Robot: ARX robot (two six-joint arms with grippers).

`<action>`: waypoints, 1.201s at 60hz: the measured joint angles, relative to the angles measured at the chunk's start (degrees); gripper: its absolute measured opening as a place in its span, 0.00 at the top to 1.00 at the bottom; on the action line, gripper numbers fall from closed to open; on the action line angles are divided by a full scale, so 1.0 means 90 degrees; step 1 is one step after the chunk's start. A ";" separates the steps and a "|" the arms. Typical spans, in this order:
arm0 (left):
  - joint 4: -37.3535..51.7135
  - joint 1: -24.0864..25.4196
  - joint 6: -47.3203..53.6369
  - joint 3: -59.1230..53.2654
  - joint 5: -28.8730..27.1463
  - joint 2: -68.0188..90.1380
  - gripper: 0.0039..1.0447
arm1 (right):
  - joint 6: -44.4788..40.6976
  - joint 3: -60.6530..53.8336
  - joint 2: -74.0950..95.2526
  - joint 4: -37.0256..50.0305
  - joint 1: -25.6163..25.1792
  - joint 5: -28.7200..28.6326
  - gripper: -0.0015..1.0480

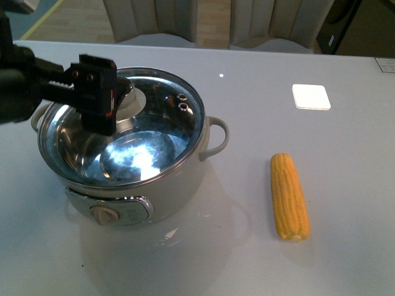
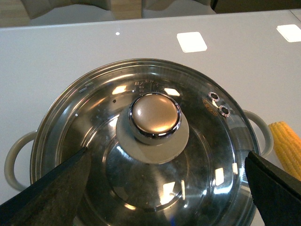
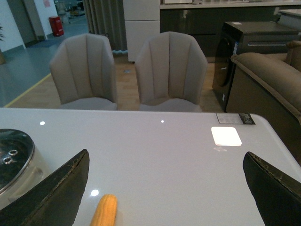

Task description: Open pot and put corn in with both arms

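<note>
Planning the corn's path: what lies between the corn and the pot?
Nothing: the front view shows bare table between pot and corn.

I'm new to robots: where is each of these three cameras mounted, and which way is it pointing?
Front view: on the robot's body, looking down at the pot, its glass lid and the corn; the left gripper shows over the lid.
Left wrist view: on the left arm, looking down at the lid knob; its open fingers frame it.
Right wrist view: on the right arm, facing across the table to two chairs; the open right gripper shows.
Shared: lid and corn appear in all three.
</note>
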 joint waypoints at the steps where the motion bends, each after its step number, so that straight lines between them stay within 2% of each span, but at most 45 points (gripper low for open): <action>1: -0.0056 0.0036 0.0070 0.0124 0.0036 0.0056 0.07 | 0.0000 0.0000 0.0000 0.0000 0.0000 -0.0002 0.09; 17: -0.0187 0.0083 0.0250 0.1042 0.0199 0.0678 0.07 | 0.0000 0.0000 -0.0002 0.0000 0.0000 -0.0002 0.09; 39: 0.0058 -0.0260 -0.0146 0.1071 0.0233 0.1372 0.07 | 0.0000 0.0000 -0.0002 0.0000 0.0000 0.0000 0.09; 72: -0.0435 -0.0100 -0.0787 0.1367 0.0347 0.1739 0.07 | 0.0000 0.0000 -0.0002 0.0000 0.0000 -0.0002 0.09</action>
